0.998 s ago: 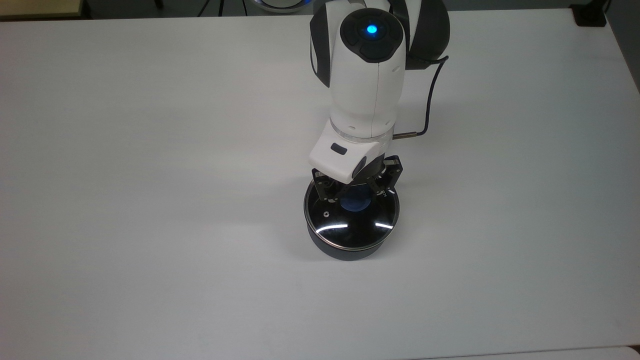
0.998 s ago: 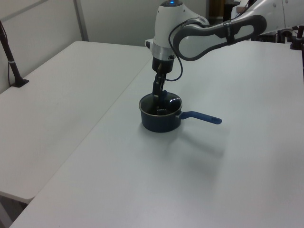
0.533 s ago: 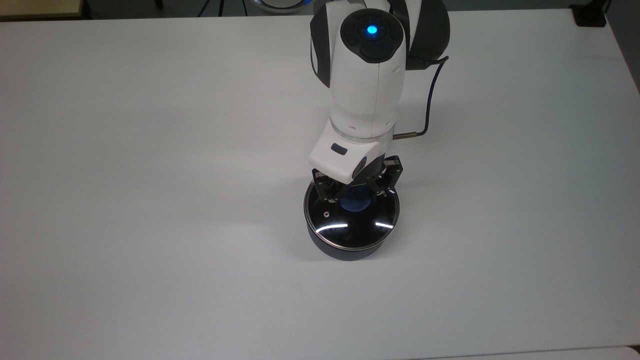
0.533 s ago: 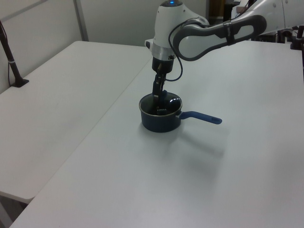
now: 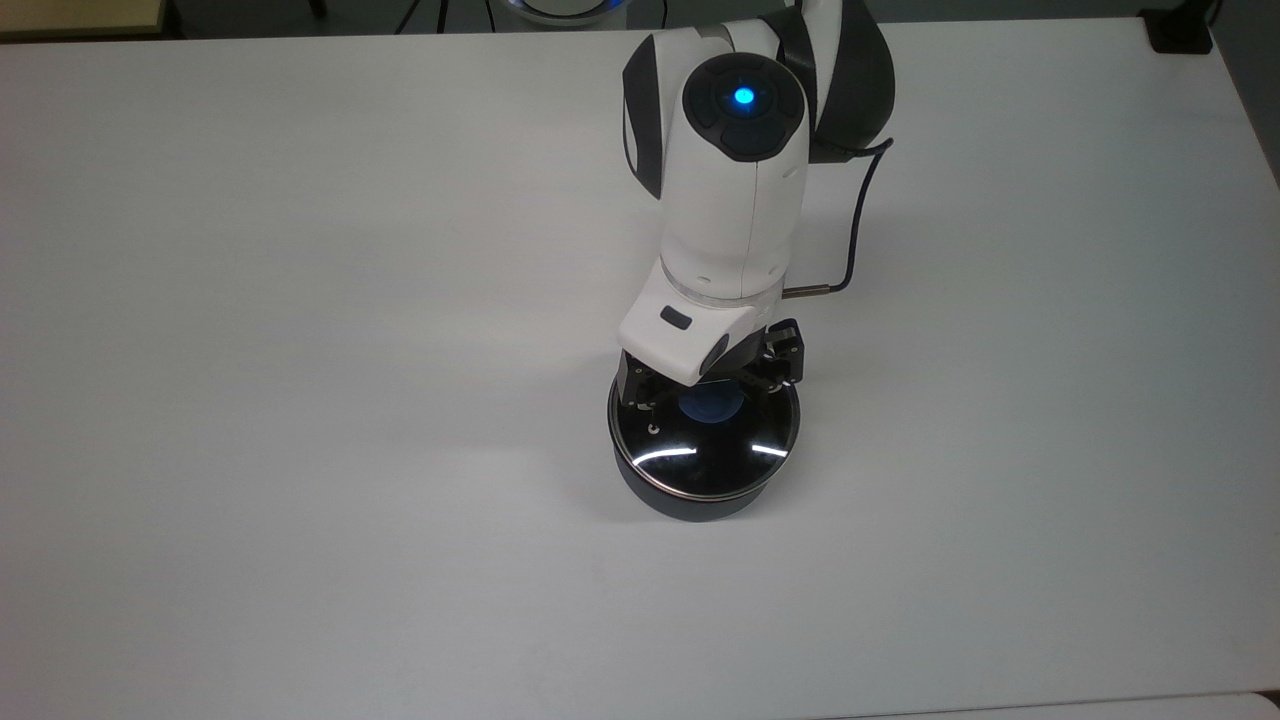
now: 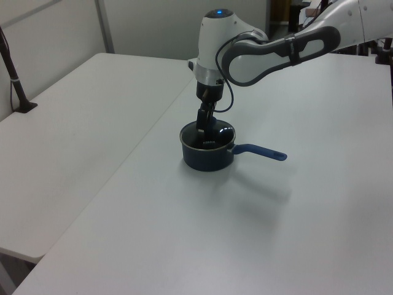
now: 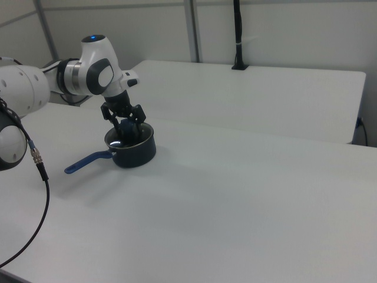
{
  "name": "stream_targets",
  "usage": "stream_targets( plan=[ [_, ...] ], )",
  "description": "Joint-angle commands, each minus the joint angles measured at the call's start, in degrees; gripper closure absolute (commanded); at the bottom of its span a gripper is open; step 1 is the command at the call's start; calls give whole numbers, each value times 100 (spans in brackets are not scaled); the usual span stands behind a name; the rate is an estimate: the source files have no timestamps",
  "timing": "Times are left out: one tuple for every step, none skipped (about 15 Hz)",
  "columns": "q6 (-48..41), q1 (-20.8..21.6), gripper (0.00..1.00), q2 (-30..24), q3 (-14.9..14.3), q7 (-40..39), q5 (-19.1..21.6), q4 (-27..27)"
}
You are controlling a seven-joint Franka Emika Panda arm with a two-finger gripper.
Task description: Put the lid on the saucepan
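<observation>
So: one lid point(image 5: 700, 440), one saucepan point(image 5: 690, 495), one gripper point(image 5: 708, 388).
Nearest in the top view, the saucepan stands on my white table point(image 5: 300, 400), lid seated on its rim; above, my fingers spread open either side of the blue knob point(image 5: 712, 405), gripping nothing.

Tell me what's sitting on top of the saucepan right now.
The lid rests on the saucepan, its blue knob between the open gripper's fingers. The arm's wrist covers the lid's far edge in the top view, so seating there is unseen.

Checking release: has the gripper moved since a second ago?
Yes. In the left view the gripper has sunk slightly against the saucepan; the lid stays seated.
</observation>
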Motion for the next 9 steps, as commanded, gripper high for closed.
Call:
stream_targets(
  plan=[
    [-146,48,0,-114,-47,86,81,54],
    [-286,48,0,-192,-47,86,81,45],
    [-426,48,0,-289,-47,77,73,10],
    [-506,39,0,-446,-47,77,73,-129],
    [-524,39,0,-587,-47,77,81,-218],
    [-559,30,0,-667,-47,77,108,-236],
    [-699,21,0,-720,-47,77,90,-236],
    [-970,-5,0,-773,-47,77,64,-236],
    [-1077,-14,0,-869,-47,86,46,-245]
  ],
)
